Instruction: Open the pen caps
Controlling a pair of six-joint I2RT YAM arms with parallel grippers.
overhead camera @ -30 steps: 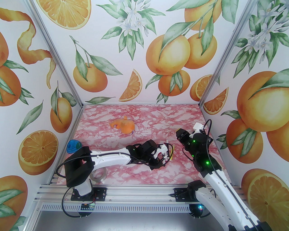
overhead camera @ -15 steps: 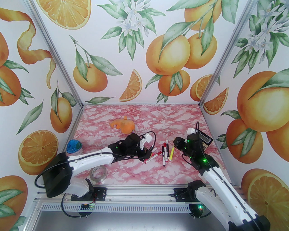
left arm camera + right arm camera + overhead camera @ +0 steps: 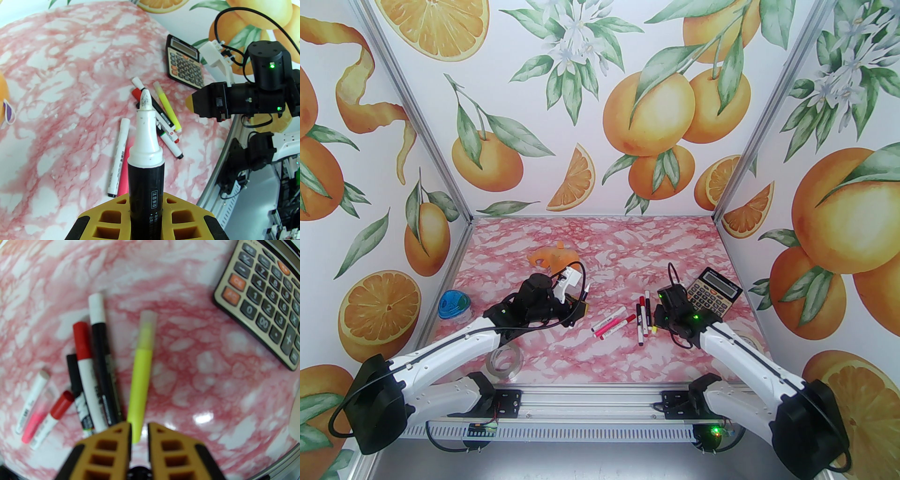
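Pink-marbled tabletop within orange-print walls; left gripper clamped on black marker, right gripper together.

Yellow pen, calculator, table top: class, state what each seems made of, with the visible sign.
Yellow pen: smooth opaque plastic, likely; its cap is see-through. Calculator: hard plastic case, dark moulded keys, perhaps rubbery. Table top: glossy marble-print sheet, probably laminate or vinyl; a glare spot shows the shine.
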